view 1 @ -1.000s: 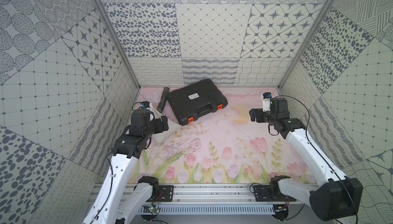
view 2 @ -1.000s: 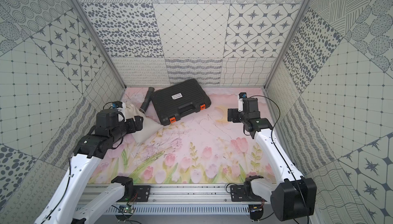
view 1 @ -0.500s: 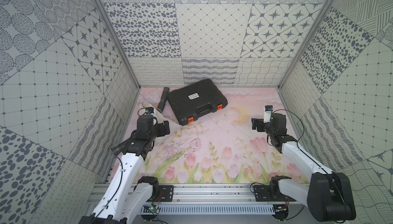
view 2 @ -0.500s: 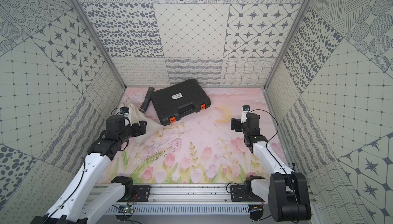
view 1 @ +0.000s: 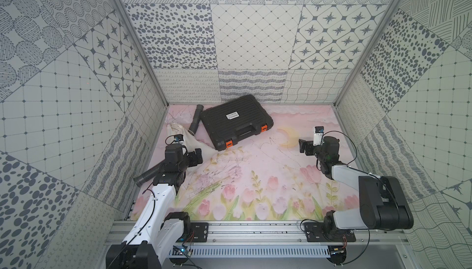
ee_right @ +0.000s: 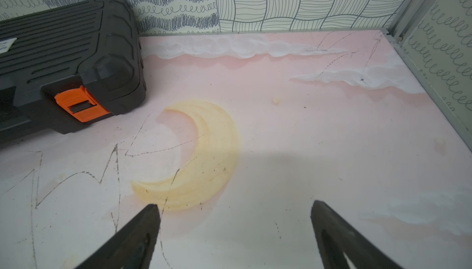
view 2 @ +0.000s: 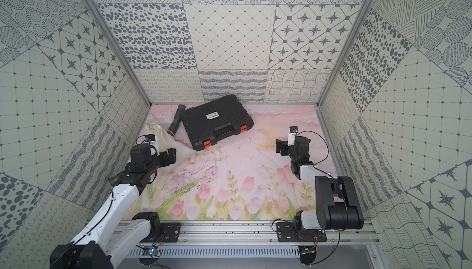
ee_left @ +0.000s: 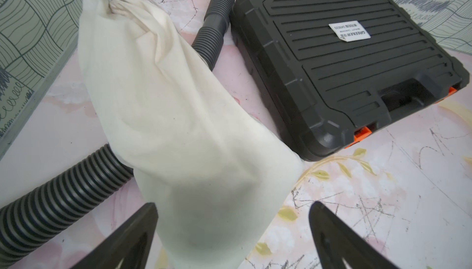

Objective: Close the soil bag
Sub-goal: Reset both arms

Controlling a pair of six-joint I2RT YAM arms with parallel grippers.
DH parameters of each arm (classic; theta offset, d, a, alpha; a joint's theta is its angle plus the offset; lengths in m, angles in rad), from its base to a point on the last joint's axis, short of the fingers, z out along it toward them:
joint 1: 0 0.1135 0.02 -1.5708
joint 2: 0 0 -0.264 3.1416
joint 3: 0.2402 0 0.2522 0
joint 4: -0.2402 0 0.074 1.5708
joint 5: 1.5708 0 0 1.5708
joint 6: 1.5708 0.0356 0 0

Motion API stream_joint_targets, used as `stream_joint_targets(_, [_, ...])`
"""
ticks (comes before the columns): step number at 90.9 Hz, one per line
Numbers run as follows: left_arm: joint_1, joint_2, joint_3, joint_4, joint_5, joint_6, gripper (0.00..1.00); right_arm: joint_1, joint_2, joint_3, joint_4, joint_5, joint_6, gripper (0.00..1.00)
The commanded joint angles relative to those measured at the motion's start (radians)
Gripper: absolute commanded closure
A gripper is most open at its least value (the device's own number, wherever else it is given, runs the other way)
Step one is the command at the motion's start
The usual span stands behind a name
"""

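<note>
The soil bag is a cream cloth pouch lying at the back left of the mat, across a black hose. Its puckered mouth, with thin white cord, points to the left wall. My left gripper is open over the bag's near end, which lies between the spread fingers without being pinched. My right gripper is open and empty above the yellow moon print, far from the bag.
A black ribbed case with orange latches lies right of the bag near the back wall. A black corrugated hose runs under the bag along the left wall. Patterned walls enclose three sides.
Both arms have folded down and drawn back toward the front rail. Their grippers sit lower and have stayed open. The bag and the case have not moved.
</note>
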Motion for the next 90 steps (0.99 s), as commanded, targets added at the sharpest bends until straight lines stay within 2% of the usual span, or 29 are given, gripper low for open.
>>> stream_joint_targets(1, [0.033, 0.060, -0.060, 0.291, 0.072, 0.012, 0.03, -0.005, 0.038, -0.006, 0.131, -0.044, -0.001, 0.03])
stream_joint_targets(13, [0.034, 0.151, -0.093, 0.421, 0.133, 0.007, 0.03, -0.005, 0.075, 0.003, 0.156, -0.063, -0.011, 0.03])
stream_joint_targets(26, [0.034, 0.269, -0.151, 0.638, 0.188, 0.009, 0.03, -0.006, 0.083, -0.014, 0.191, -0.057, -0.005, 0.03])
stream_joint_targets(48, [0.033, 0.441, -0.193, 0.915, 0.229, -0.002, 0.03, -0.014, 0.085, -0.069, 0.295, -0.051, 0.003, 0.03])
stream_joint_targets(79, [0.030, 0.557, -0.207, 1.074, 0.285, 0.029, 0.05, -0.014, 0.106, -0.094, 0.347, -0.047, 0.006, 0.03])
stream_joint_targets(90, [0.006, 0.562, -0.172, 1.002, 0.273, 0.054, 0.04, -0.014, 0.112, -0.098, 0.364, -0.043, 0.007, 0.03])
